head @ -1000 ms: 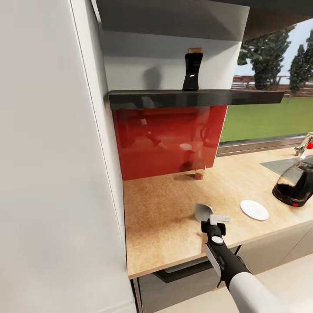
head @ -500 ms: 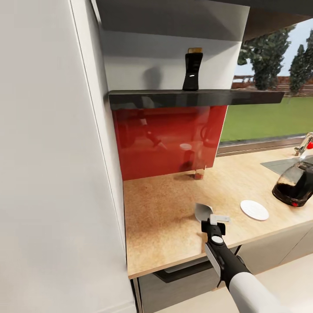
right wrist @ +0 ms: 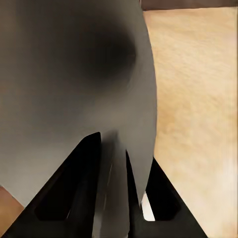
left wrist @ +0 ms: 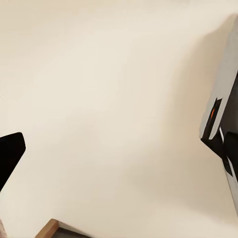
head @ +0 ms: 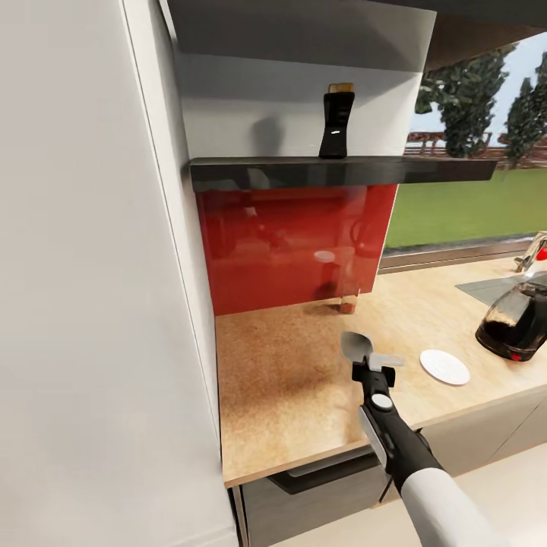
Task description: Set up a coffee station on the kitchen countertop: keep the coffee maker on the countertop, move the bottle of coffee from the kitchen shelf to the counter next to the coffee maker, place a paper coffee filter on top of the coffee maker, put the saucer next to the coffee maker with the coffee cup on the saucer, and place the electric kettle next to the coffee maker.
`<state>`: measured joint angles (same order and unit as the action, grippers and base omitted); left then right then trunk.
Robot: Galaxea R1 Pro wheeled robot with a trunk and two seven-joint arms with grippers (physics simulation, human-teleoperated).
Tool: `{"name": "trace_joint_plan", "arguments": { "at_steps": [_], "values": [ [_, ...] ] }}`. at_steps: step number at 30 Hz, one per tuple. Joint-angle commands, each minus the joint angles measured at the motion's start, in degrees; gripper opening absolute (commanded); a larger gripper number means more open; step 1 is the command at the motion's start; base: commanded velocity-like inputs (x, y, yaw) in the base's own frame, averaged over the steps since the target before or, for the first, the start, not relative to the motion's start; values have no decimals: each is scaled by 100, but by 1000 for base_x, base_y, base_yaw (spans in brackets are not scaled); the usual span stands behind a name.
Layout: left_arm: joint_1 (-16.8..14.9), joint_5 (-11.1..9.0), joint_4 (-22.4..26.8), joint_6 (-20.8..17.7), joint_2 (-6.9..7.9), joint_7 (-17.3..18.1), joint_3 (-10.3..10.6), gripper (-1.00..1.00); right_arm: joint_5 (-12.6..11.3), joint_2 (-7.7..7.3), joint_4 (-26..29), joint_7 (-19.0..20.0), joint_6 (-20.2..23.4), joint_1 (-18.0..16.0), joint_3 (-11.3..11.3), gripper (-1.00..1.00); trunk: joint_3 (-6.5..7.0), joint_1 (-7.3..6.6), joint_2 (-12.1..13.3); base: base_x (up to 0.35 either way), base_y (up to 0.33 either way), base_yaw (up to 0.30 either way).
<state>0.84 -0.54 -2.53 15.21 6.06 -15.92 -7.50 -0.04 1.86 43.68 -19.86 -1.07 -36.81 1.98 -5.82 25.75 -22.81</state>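
While right hand (head: 363,357) grips coffee cup (head: 355,347), saucer (head: 445,367) nearby, electric kettle (head: 516,324) beyond.

White saucer (head: 445,367) flat on countertop (head: 289,380)

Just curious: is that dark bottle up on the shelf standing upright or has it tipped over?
Upright. The bottle stands on its base on the dark shelf, yellow cap on top.

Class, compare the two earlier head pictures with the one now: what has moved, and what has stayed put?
The right gripper, shut on the coffee cup, has lifted higher over the kitchen countertop. The bottle of coffee on the shelf, the saucer and the electric kettle stayed put.
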Motion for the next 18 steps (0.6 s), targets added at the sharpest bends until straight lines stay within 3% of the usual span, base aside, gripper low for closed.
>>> {"name": "trace_joint_plan", "arguments": {
  "at_steps": [1, 18],
  "values": [
    [-4, -6, -11, 41, 1, 3, -37, 100, -19, -2, 36, -27, -17, -4, 18, -100, -11, 3, -11, 0, 0, 0],
    [-10, -10, 18, 51, -17, 33, -75, 100, -39, -3, 271, -29, -6, -4, 14, -100, -6, 3, -11, 0, 0, -3]
  ]
}}
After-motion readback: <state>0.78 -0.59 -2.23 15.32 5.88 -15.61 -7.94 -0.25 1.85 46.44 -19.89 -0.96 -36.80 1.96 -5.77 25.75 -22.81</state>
